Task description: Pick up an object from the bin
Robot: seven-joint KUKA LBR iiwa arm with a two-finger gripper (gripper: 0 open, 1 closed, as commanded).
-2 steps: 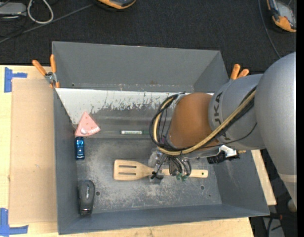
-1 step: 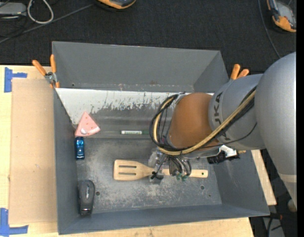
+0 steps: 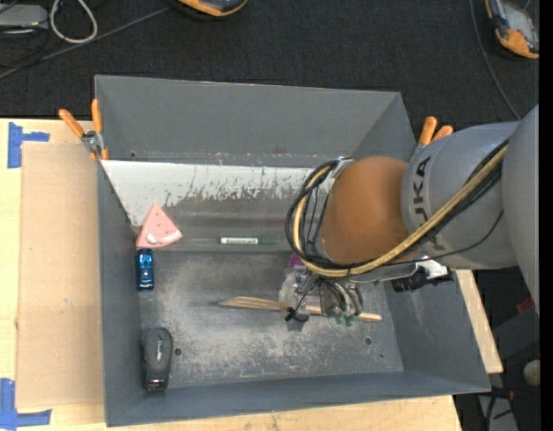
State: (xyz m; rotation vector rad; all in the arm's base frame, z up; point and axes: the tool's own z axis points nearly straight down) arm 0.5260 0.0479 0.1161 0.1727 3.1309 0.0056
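While low over grey bin (image 3: 250, 133) floor | jaws directly above thin wooden stick (image 3: 250, 304), ends sticking out left and right of jaws | opening: cannot tell

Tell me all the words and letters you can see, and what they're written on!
"UKA": sideways on the grey robot arm, with the start of the word hidden.
White pen by the bin's back wall: it has dark print, too small to read.
Small blue thing at the left: its markings are too blurred to read.
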